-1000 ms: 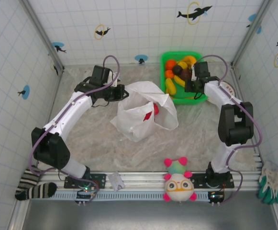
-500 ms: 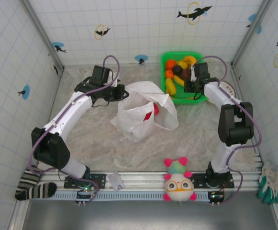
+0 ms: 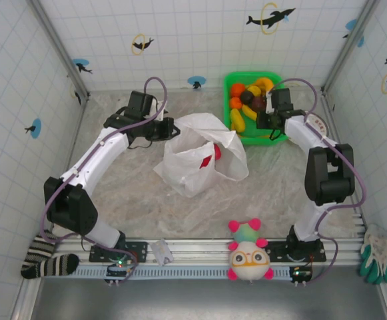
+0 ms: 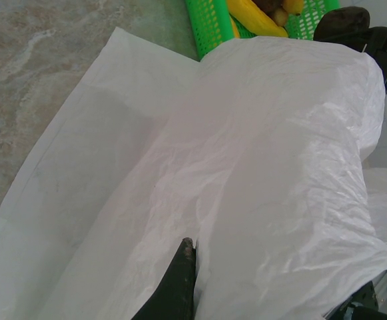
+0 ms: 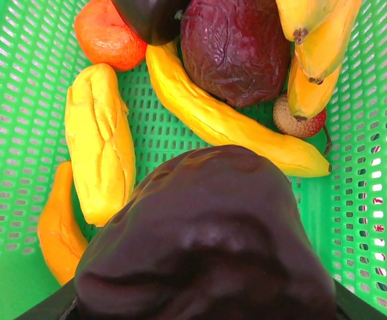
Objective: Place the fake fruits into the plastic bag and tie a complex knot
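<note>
Fruit loading is the step in hand, with the knot not yet begun. The white plastic bag lies mid-bench, just left of the green basket. Its mouth is lifted at the far left edge, where the left claw is pressed together on the film; the left wrist view shows one dark finger buried in a fold of it. A red fruit shows at the bag's mouth. The right claw hangs over the basket, part spread around a dark purple fruit that looms right at its wrist camera, apparently pinched and raised above the rest. Below it lie a long banana, a yellow cob-like piece, a wrinkled maroon fruit and an orange one. The next move calls for carrying the held fruit left over the basket wall to the open mouth, and releasing it only once above the opening, with the left claw holding the rim up.
</note>
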